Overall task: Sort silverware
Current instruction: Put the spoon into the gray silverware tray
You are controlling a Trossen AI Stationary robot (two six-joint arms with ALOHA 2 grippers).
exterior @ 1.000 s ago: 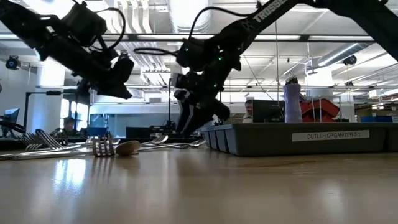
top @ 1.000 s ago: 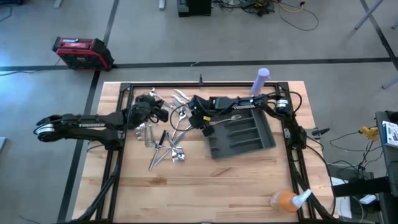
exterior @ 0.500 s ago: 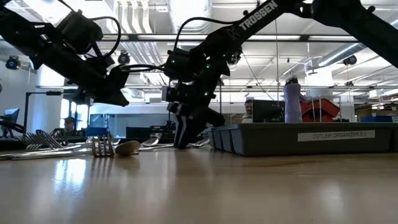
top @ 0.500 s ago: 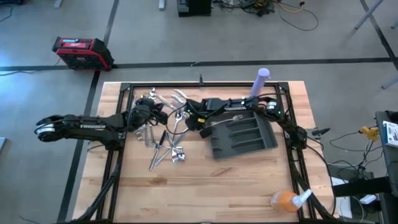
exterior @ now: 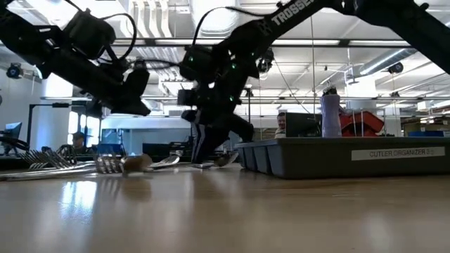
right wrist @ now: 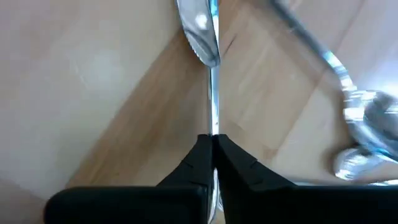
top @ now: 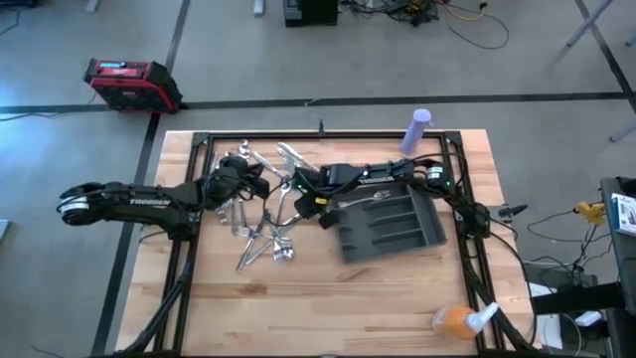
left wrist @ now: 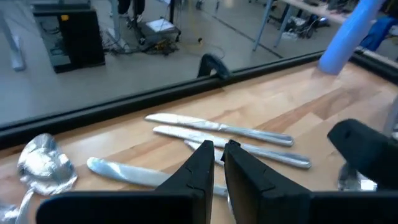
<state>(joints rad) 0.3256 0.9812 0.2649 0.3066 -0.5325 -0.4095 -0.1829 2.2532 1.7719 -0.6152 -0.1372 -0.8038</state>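
The silverware lies loose on the wooden table: a heap of forks and spoons [top: 266,242] left of the dark tray [top: 390,221], and knives [left wrist: 217,129] toward the far edge. My right gripper [top: 310,205] is low at the tray's left end, shut on one slim silver piece [right wrist: 213,106]. My left gripper [top: 260,177] hangs shut above the table [exterior: 135,91], over the knives, holding nothing. My right gripper pinches the thin shaft [right wrist: 213,127] of the silver piece between its two fingers, which lie along it. The piece's broad end [right wrist: 200,28] runs out beyond the fingertips over the wood. I cannot tell whether it rests on the table.
One piece of silverware [top: 376,196] lies in the tray's far compartment. A purple cylinder [top: 416,129] stands at the far edge and an orange spray bottle [top: 459,319] at the near right corner. Bare wood lies along the near side.
My right gripper has gone down and toward the table's left and near edges, from above the tray's far left corner to table height beside the heap. The tray has slid a little toward the right.
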